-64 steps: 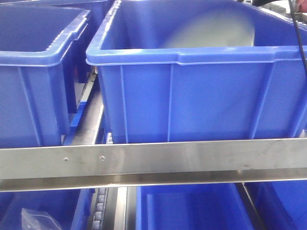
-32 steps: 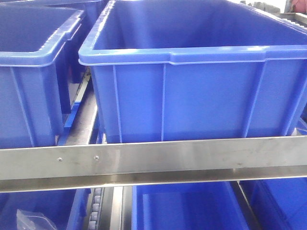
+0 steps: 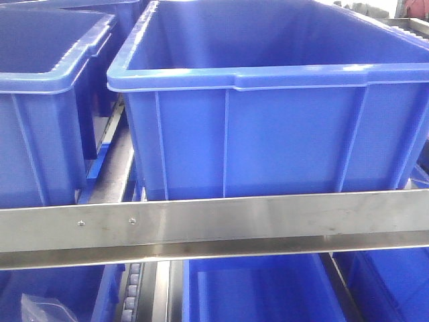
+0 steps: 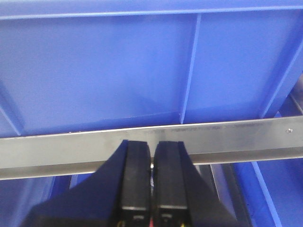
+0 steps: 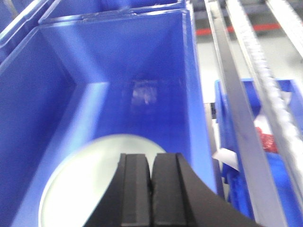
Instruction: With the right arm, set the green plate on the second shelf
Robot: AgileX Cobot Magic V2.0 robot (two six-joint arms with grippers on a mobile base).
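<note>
The green plate (image 5: 90, 179), pale and round, lies face-up low in a large blue bin (image 5: 142, 56) in the right wrist view; its near edge is hidden behind my fingers. My right gripper (image 5: 152, 158) hovers over the plate's right part with its jaws pressed together and nothing between them. The front view shows that bin (image 3: 268, 75) from outside, and the plate and both grippers are out of view there. My left gripper (image 4: 152, 144) is shut and empty, just in front of the steel shelf rail (image 4: 236, 137).
A steel shelf rail (image 3: 268, 221) runs across below the bins. A second blue bin (image 3: 40, 74) stands at the left, with more blue bins on the shelf beneath (image 3: 255, 288). Roller rails (image 5: 255, 56) and a bin holding packets (image 5: 265, 137) are to the right.
A second ago a blurred pale plate showed above the bin's rim in the front view; it has since dropped out of sight. The view has shifted slightly.
</note>
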